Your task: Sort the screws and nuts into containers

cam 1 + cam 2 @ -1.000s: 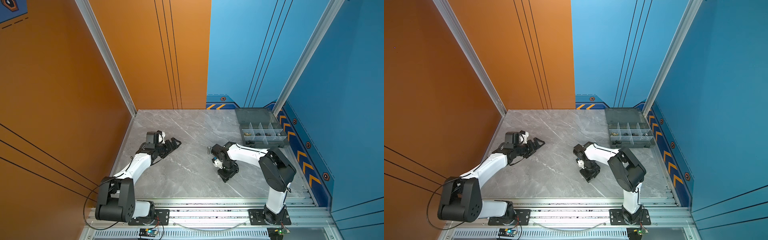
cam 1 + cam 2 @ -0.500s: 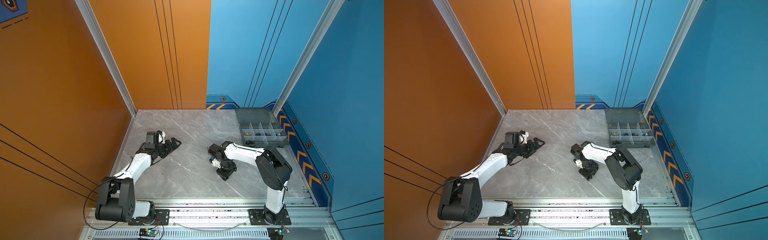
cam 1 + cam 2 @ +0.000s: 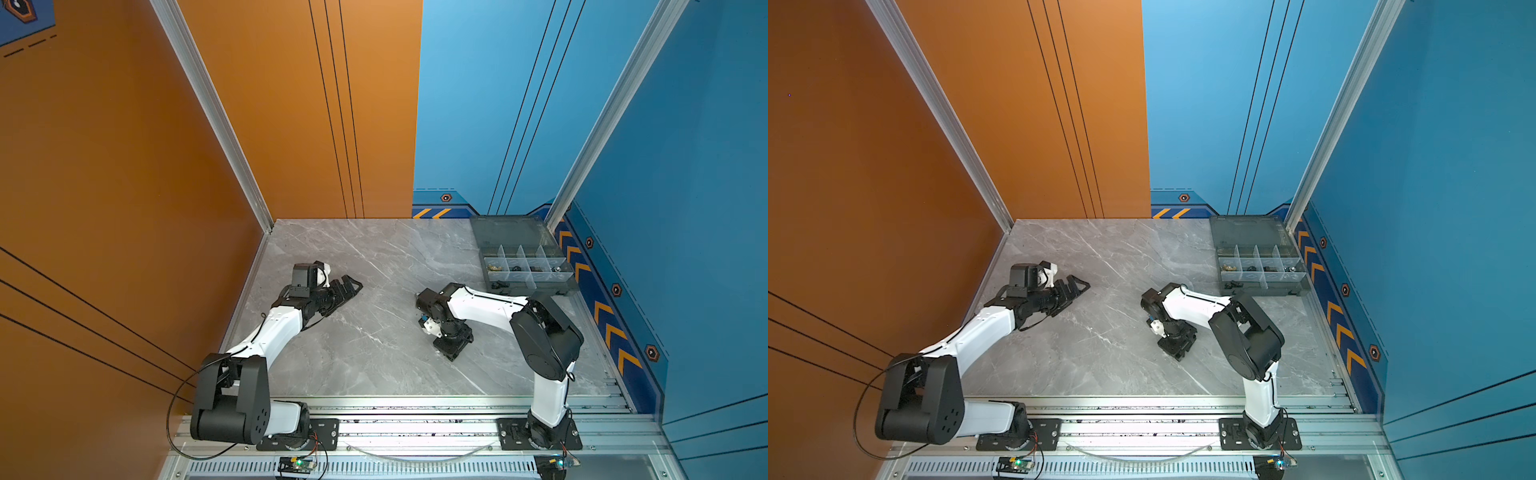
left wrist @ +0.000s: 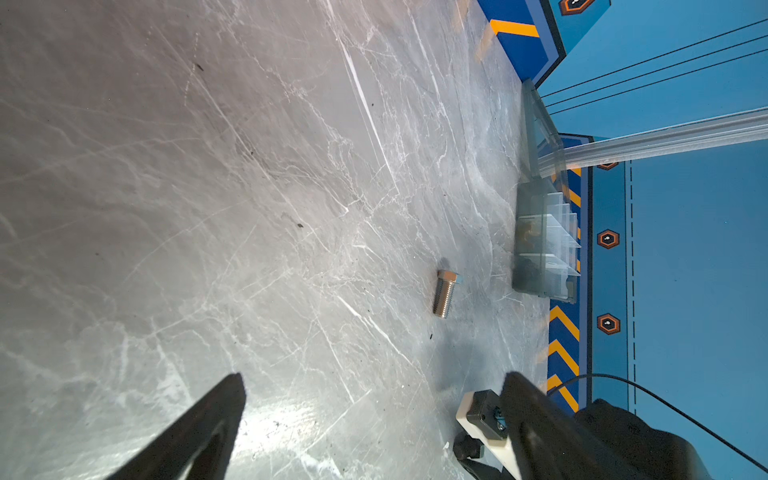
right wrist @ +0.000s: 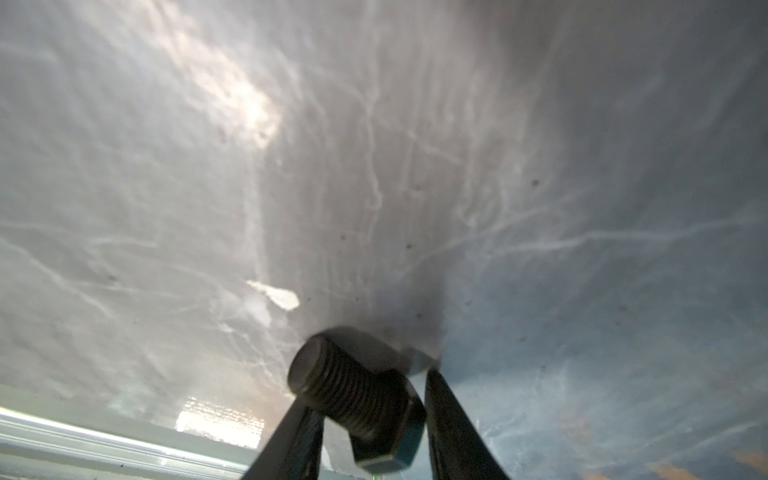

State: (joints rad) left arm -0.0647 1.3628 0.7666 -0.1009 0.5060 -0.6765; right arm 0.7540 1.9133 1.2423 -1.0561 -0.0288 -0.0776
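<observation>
Grey marble table (image 3: 374,365); both arms are mounted along its near edge.

**Left side.** The left gripper (image 3: 352,286) lies low over the surface, close to the left edge and pointing toward the middle. Its jaws stand wide apart. In the left wrist view the two dark fingers (image 4: 224,411) frame only bare marble, with nothing between them.

**Ahead of it.** A silver screw (image 4: 445,293) lies on its side on the surface, alone. It is well beyond the left fingertips and a little short of the organiser box, and it shows in the left wrist view.

**Middle, slightly right.** The right gripper (image 3: 452,345) points straight down at the surface, nearer the near edge than the far edge. In the right wrist view its fingers (image 5: 453,424) are narrowed onto a black screw (image 5: 361,399), one finger on each side. The screw is tilted, with its shank end toward the camera. I cannot tell whether it touches the marble.

**Far right corner.** The organiser box (image 3: 536,287) sits here with its lid (image 3: 513,230) open on the far side.
- The compartments (image 3: 530,258) are split by pale dividers.
- Brass-coloured pieces (image 3: 493,267) lie in the left-hand compartment.
- Dark pieces (image 3: 516,268) lie in the next one along.
- Both sets are too small to name.

The box stands apart from both grippers.
</observation>
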